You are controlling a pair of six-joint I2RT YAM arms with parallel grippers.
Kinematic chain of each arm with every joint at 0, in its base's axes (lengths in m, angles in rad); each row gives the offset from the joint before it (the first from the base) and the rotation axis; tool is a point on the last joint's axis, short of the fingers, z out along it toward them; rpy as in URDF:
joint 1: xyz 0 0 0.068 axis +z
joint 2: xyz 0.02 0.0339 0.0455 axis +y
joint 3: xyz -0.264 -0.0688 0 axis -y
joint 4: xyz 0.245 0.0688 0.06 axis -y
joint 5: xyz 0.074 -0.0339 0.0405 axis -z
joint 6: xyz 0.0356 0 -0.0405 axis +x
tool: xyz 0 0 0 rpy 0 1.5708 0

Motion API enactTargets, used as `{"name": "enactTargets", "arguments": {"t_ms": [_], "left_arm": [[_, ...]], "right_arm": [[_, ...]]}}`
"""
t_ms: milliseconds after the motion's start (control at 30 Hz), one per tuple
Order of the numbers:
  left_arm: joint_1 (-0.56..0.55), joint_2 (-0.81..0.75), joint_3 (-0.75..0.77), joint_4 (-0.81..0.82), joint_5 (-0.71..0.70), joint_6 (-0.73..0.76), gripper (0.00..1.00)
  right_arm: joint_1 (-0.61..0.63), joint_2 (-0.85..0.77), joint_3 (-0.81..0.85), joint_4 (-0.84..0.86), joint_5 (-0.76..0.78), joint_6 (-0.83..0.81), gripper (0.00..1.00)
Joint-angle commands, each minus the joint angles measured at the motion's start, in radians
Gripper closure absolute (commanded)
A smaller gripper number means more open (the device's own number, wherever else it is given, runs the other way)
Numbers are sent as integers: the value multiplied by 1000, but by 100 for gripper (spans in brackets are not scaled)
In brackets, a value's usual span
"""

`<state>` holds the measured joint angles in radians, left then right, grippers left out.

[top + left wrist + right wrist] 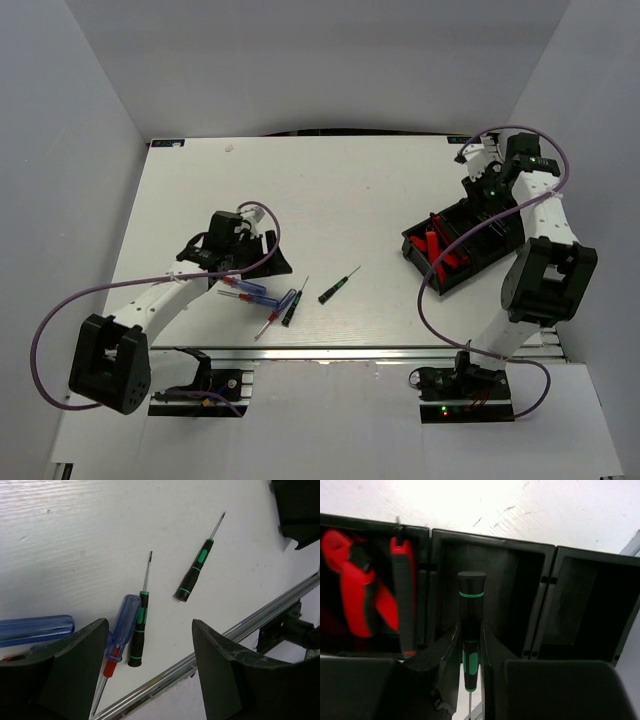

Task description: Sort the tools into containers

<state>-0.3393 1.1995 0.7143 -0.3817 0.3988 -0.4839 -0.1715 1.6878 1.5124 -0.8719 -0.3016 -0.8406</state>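
Observation:
My right gripper (470, 627) is shut on a black-green screwdriver (471, 597) and holds it handle-first over the empty middle black bin (520, 560). The bin to its left (422, 535) holds red-and-black knives (357, 587). In the top view this gripper (487, 192) hangs over the bins (505, 238) at the right, where the knives (440, 250) show red. My left gripper (150, 630) is open and empty above two black-green screwdrivers (195, 572) (139, 630) and three clear blue-and-red ones (120, 625) (35, 629). It also shows in the top view (262, 255).
A third black compartment (592, 605) stands empty to the right of the middle bin. The table's metal front rail (210, 652) runs just below the loose screwdrivers (339, 285). The left arm's purple cable (60, 320) loops at the left.

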Motion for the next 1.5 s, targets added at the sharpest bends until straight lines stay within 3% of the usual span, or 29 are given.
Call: {"name": "enactTargets", "arguments": {"t_ms": [0, 100, 367, 400, 533, 667, 700, 867, 1000, 1200, 1300, 1467], "left_arm": [[-38, 20, 45, 3, -11, 47, 23], [-52, 21, 57, -5, -14, 50, 28], [-150, 60, 73, -5, -32, 31, 33], [-164, 75, 77, -5, -38, 28, 33], [-224, 123, 111, -19, -92, 11, 36], [-297, 190, 183, -57, -178, -13, 43], [-308, 205, 197, -57, -181, -15, 44], [-388, 371, 309, -83, -178, 51, 43], [-454, 495, 439, -134, -228, 112, 42], [-535, 661, 542, -244, -354, 111, 42], [-556, 744, 618, -319, -475, 97, 49], [-557, 787, 646, -341, -495, 85, 64]], "right_arm": [[13, 59, 17, 63, 56, 4, 100], [12, 92, 9, 96, 107, 9, 100], [-6, 144, 6, 114, 136, 11, 79], [-11, 147, 9, 110, 134, 11, 66], [-26, 138, 45, 59, 76, -3, 35], [-33, 38, 86, 21, -156, -26, 21], [-31, 15, 77, 1, -216, -56, 11], [-26, -129, -90, 20, -528, -158, 11], [-26, -195, -173, 59, -628, -155, 11], [-26, -226, -173, 60, -694, -130, 11], [-25, -231, -169, 62, -726, -109, 10], [-22, -240, -170, 54, -752, -98, 11]]}}
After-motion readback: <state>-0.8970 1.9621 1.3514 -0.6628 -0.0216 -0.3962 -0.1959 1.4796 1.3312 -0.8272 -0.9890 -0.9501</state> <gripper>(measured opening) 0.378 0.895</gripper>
